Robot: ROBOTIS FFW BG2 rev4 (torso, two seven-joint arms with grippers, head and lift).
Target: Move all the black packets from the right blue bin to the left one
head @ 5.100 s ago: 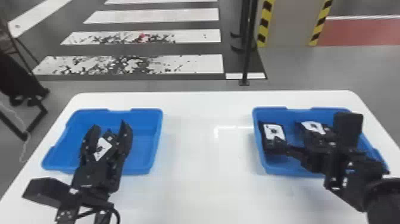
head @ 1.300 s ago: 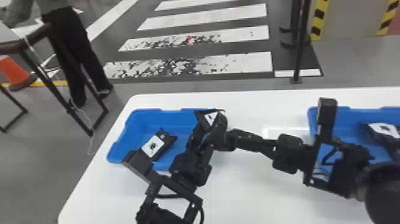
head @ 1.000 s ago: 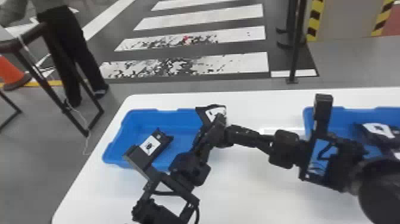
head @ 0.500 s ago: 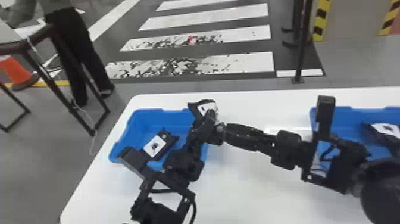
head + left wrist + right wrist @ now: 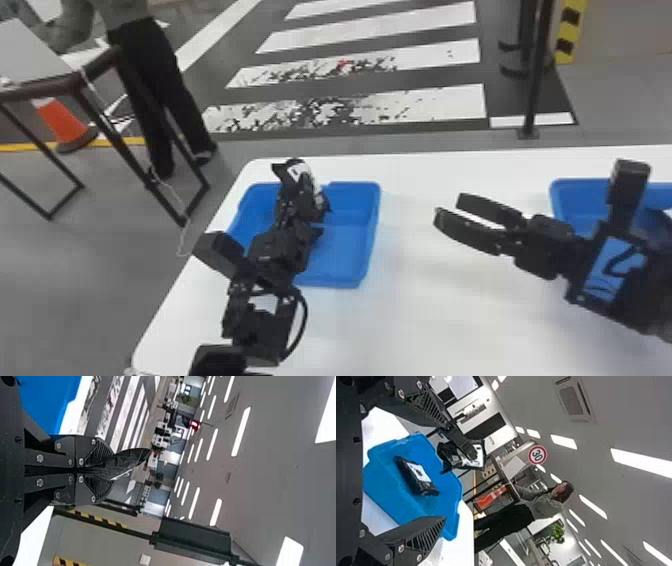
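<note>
Blue bin (image 5: 352, 245) beneath the left gripper (image 5: 300, 192), in the head view; its packet (image 5: 299, 171) hangs toward the far rim, so an early release could drop it outside. Left wrist view: pinched at one end, it may twist loose. Right wrist view: beyond the right gripper (image 5: 447, 473), spread wide, another packet (image 5: 417, 477) lies binned; the drop could snag on it.

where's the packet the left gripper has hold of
In the head view, the black packet is left of centre, held in the left gripper and seen against the far rim of the left blue bin.
</note>
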